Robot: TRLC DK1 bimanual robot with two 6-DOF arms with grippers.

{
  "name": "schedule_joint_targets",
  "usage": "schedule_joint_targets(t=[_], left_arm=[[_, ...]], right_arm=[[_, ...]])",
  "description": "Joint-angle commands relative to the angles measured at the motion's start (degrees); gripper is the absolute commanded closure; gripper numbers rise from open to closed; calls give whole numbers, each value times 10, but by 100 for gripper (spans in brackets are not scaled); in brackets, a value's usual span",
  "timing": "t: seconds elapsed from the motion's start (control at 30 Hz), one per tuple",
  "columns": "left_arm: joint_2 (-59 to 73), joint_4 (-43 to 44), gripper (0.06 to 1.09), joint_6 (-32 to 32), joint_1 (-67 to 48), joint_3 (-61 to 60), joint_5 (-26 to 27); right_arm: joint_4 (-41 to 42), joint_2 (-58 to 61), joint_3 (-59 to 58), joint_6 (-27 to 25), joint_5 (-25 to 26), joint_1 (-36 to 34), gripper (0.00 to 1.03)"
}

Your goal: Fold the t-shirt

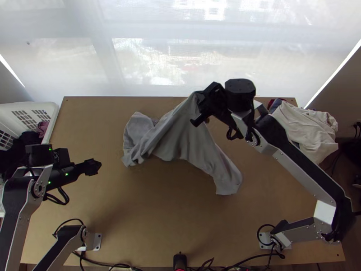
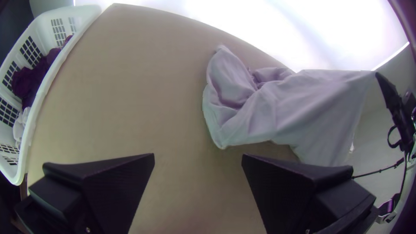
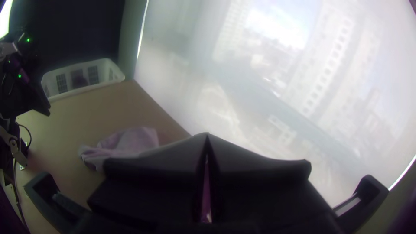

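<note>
The grey t-shirt (image 1: pixel 180 131) hangs bunched from my right gripper (image 1: pixel 198 95), its lower parts draping onto the table to both sides. In the right wrist view the fingers of my right gripper (image 3: pixel 207 141) are pressed together, with part of the t-shirt (image 3: pixel 130 141) lying beyond them. My left gripper (image 1: pixel 92 167) is over the table's left part, apart from the cloth. Seen from its wrist, my left gripper (image 2: pixel 198 160) has its fingers wide apart with bare table between them, and the t-shirt (image 2: pixel 277 104) lies farther off, one part raised.
A white laundry basket (image 1: pixel 52 110) with dark clothes stands at the table's left edge. A pile of light cloth (image 1: pixel 307 128) lies at the far right corner. Bare tabletop (image 1: pixel 167 212) stretches between the arm bases, with cables along the near edge.
</note>
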Motion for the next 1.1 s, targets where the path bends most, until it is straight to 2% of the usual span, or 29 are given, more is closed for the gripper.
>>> schedule_joint_targets(t=[0.0,0.2,0.43,0.73,1.07], left_arm=[[55,32,10,6,-37,10,0],[86,48,10,10,-94,13,-1],[117,57,10,21,-134,23,-4],[118,60,10,21,-144,27,-4],[107,60,10,12,-148,10,-3]], right_arm=[[-3,-5,109,-2,7,-43,100],[-9,27,240,-43,9,-48,100],[-6,91,349,-124,32,58,100],[113,131,360,-185,36,183,100],[226,166,397,-235,36,207,100]])
